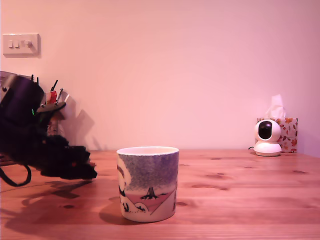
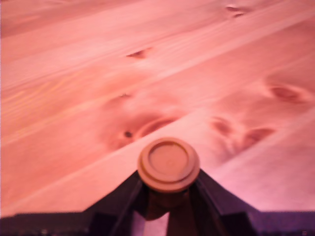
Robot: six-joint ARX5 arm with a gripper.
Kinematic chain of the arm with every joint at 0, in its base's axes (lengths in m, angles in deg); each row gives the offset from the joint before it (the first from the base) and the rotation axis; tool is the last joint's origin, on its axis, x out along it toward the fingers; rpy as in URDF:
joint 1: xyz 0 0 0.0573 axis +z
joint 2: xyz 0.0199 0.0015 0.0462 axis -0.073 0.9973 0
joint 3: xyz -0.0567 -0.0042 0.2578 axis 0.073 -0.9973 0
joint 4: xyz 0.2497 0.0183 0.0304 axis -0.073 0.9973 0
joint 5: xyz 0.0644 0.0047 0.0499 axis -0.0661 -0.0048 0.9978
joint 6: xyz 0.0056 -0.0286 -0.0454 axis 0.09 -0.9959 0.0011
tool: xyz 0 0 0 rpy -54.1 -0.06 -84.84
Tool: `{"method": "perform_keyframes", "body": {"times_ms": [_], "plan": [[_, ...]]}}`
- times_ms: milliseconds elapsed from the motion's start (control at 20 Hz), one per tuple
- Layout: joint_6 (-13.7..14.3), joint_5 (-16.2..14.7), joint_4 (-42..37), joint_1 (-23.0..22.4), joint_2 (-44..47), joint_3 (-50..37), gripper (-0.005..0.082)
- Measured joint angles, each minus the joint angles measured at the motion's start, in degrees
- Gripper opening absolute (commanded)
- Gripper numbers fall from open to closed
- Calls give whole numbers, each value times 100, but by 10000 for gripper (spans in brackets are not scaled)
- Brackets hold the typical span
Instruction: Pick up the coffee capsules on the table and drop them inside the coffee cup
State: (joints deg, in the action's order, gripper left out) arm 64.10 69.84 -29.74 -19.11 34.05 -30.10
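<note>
The end effector (image 2: 168, 199) pinches a brown capsule (image 2: 168, 164) above the bench (image 2: 74, 98), at the exterior view's left of the cup (image 1: 148, 182).

No readable text, label, brand or number anywhere. Only pictures on the cup (image 1: 148, 182): black tree, pink hill, white shapes. Leaf print on the tissue box (image 1: 289, 133), no lettering. Nothing legible on the capsule (image 2: 168, 163) lid.

Pink-tinted, dim light – soft shadows fall leftward; the wrist view is blurred.
</note>
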Motion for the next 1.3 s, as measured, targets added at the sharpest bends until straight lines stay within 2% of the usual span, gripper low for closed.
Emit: {"method": "perform_keyframes", "body": {"times_ms": [250, 650, 950, 1300], "plan": [[-4, -479, 796, 0, -739, 0, 173], [4, -680, 2210, 0, -1633, 0, 173], [188, -1364, 2999, -17, -2345, 0, 183], [308, -1517, 3556, -243, -2774, 0, 183]]}}
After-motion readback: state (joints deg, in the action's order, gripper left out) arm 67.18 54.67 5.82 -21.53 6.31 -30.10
